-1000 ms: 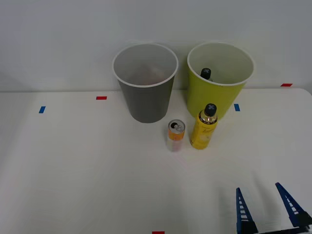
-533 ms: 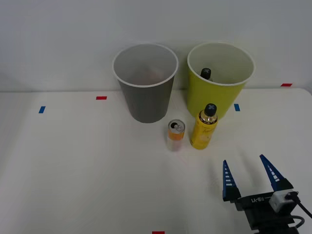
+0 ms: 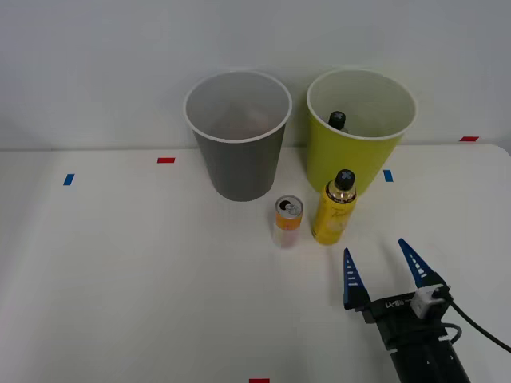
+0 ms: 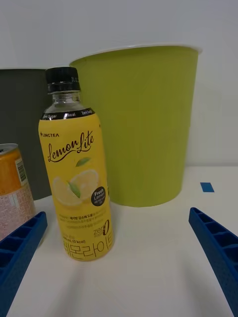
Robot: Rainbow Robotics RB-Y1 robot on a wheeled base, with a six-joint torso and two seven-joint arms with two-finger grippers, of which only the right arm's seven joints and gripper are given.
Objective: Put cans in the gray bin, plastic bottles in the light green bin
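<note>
Yellow plastic shows in two places: one bottle (image 3: 338,121) already lies inside the light green bin (image 3: 361,132), another bottle (image 3: 334,209) stands on the table (image 3: 120,279) just before it, beside the can (image 3: 287,221). The gray bin (image 3: 238,136) awaits that can. The right gripper (image 3: 382,270), jaws spread and empty, faces the standing bottle.

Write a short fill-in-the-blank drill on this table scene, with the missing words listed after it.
1. The yellow bottle standing on the table has a ____ screw cap.
2. The can stands upright between the yellow bottle and the ____ bin.
3. The right tool has its blue fingers ____, with nothing between them.
4. Another black-capped bottle already sits inside the ____ bin.

Missing words: black; gray; open; light green
</note>
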